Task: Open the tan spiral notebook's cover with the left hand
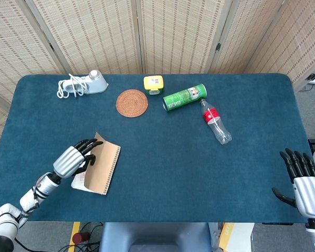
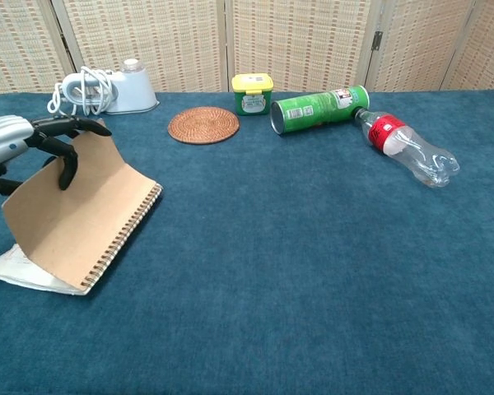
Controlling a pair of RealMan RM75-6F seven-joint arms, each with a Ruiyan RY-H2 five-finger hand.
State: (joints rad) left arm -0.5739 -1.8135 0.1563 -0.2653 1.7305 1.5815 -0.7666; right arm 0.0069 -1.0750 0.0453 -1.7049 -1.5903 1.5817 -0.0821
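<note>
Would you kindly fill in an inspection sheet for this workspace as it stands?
Surface: dark blue carpeted table.
Job's things: tan spiral notebook, cover lifted, pages showing beneath.
Clutter: round woven coaster, yellow-lidded jar, green can lying, clear plastic bottle lying.
Hands: left hand grips the cover; right hand off the table edge, fingers apart.
Cables: white cord coiled by the white appliance.
Surroundings: woven folding screens.

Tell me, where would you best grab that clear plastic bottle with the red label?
Probably around the middle of the plastic bottle, just below its red label, coming down from above. It lies on its side with open table on both long sides, while its cap end sits close to the green can, so fingers fit across the body.
</note>
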